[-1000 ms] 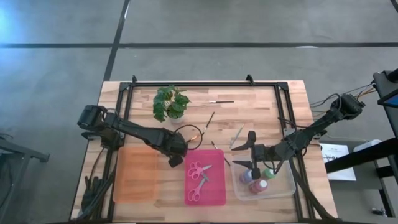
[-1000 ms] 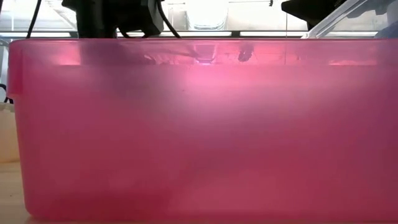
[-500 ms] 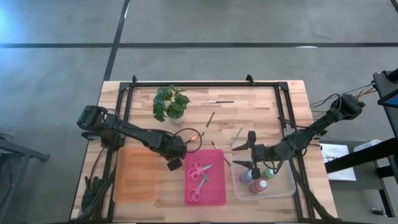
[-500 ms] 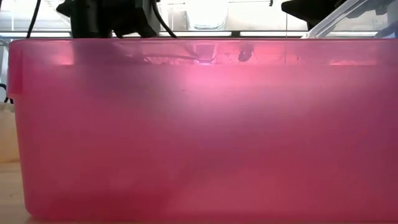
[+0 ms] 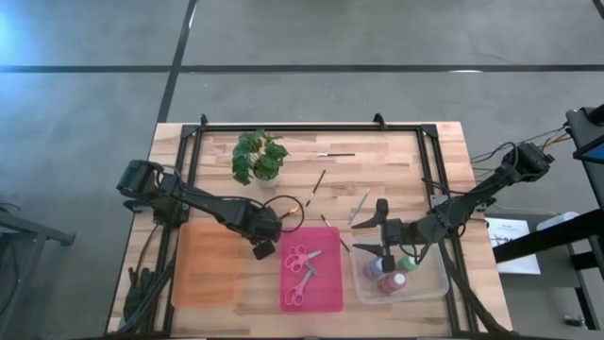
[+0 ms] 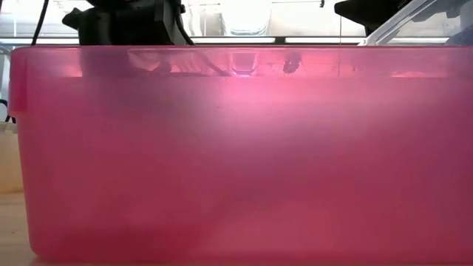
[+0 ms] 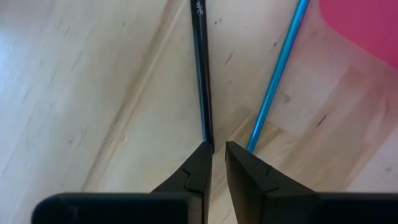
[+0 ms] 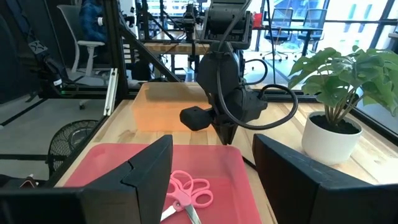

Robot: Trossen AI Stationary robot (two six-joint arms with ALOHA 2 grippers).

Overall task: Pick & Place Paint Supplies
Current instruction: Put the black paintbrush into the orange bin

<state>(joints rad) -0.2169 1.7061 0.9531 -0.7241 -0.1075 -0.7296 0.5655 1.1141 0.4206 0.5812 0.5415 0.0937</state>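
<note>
Left tool [image 7: 217, 163] nearly clenched around black brush [image 7: 201, 74] flat on tabletop [image 7: 81, 87]. Thin, light, stiff, likely slippery; best pinched mid-handle. Right tool [image 8: 211, 163] spread, idle over clear bin [image 5: 435, 277].

I read only 1 marking: white "5/8" printed on thin black brush handle [image 7: 200, 56], left wrist view. Nothing else legible.

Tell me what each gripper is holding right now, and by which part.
Left gripper is nearly closed beside the dark brush's handle end; whether it grips is unclear. Right gripper is open, empty.
</note>
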